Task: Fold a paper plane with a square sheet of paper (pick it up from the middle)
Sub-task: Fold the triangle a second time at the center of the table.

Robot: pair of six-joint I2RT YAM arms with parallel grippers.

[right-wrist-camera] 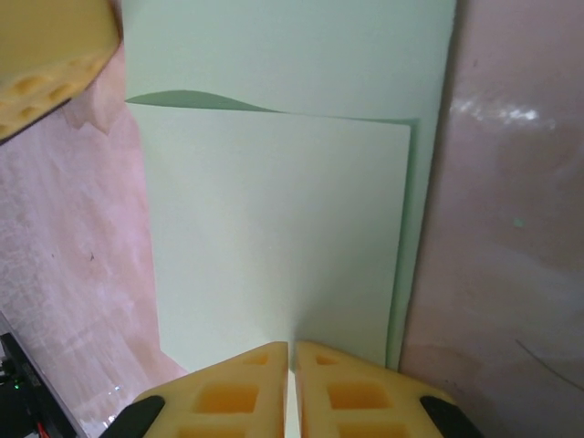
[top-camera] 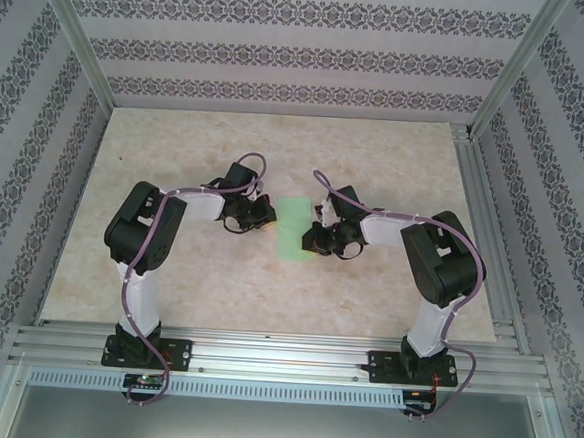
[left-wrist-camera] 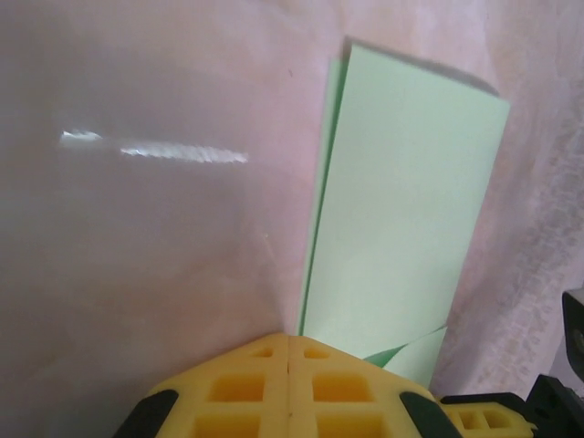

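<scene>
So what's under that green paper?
The paper is folded: its top flap covers a lower layer, peeking out at the edges, lying on the table. Anything between the layers is hidden.

You've got two matching arms, left arm [top-camera: 145, 239] and right arm [top-camera: 439, 264]: white links, chunky black joint housings, purple cables [top-camera: 251, 161] looped along each, black base plates [top-camera: 148, 349]. Left gripper [left-wrist-camera: 288, 336] and right gripper [right-wrist-camera: 290, 345]: yellow fingers moulded with square pockets, black behind.
</scene>
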